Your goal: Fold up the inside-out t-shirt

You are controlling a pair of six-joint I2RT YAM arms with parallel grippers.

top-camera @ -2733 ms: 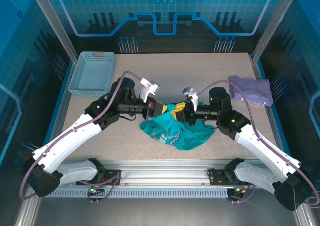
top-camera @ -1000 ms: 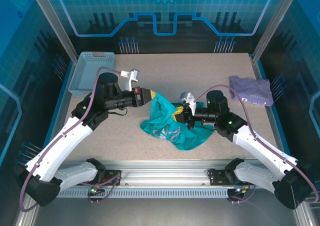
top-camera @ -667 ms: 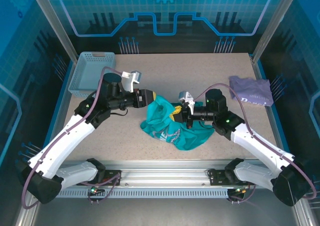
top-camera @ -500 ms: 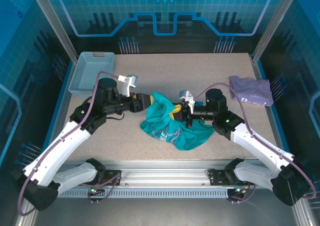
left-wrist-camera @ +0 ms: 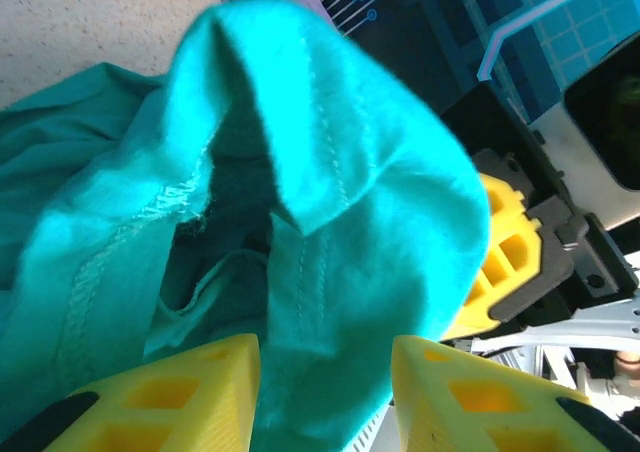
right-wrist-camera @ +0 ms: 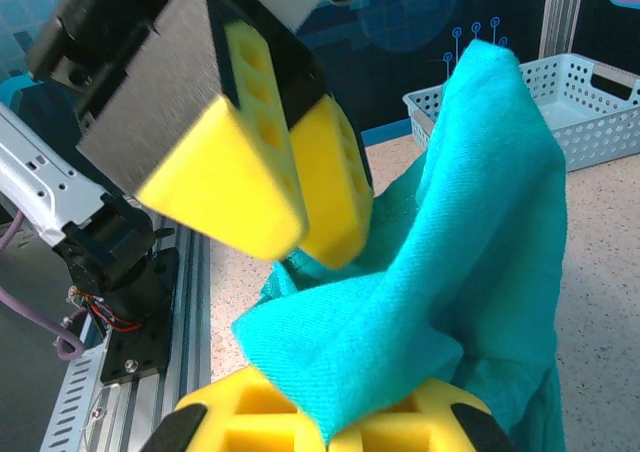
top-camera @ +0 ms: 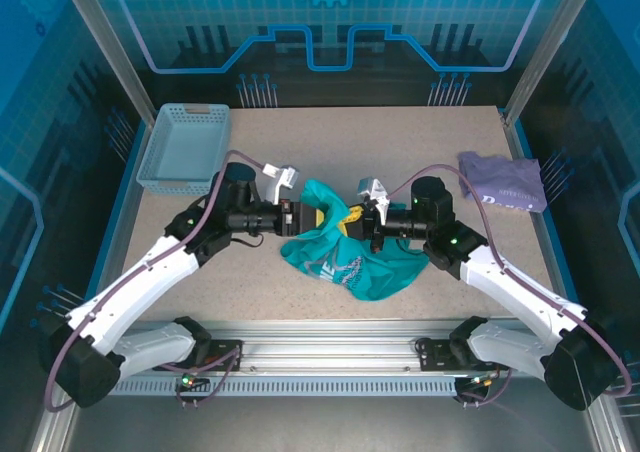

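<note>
The teal inside-out t-shirt (top-camera: 350, 267) lies bunched at the table's middle, with one fold pulled up between the two arms. My right gripper (top-camera: 354, 219) is shut on that fold; in the right wrist view its yellow pads (right-wrist-camera: 250, 412) meet with the cloth (right-wrist-camera: 480, 202) pinched between them. My left gripper (top-camera: 310, 215) faces it from the left. In the left wrist view its fingers (left-wrist-camera: 170, 397) stand apart, with the raised cloth (left-wrist-camera: 330, 122) hanging just beyond them. The two grippers are almost nose to nose.
A pale blue basket (top-camera: 185, 147) stands at the back left. A folded lavender garment (top-camera: 503, 180) lies at the right edge. Bare tabletop (top-camera: 330, 137) stretches behind the shirt and along the front by the rail.
My left gripper let go of the cloth it held up, opened, and slid right and down towards the right gripper. It is now just short of the raised fold. The right gripper has barely moved.
</note>
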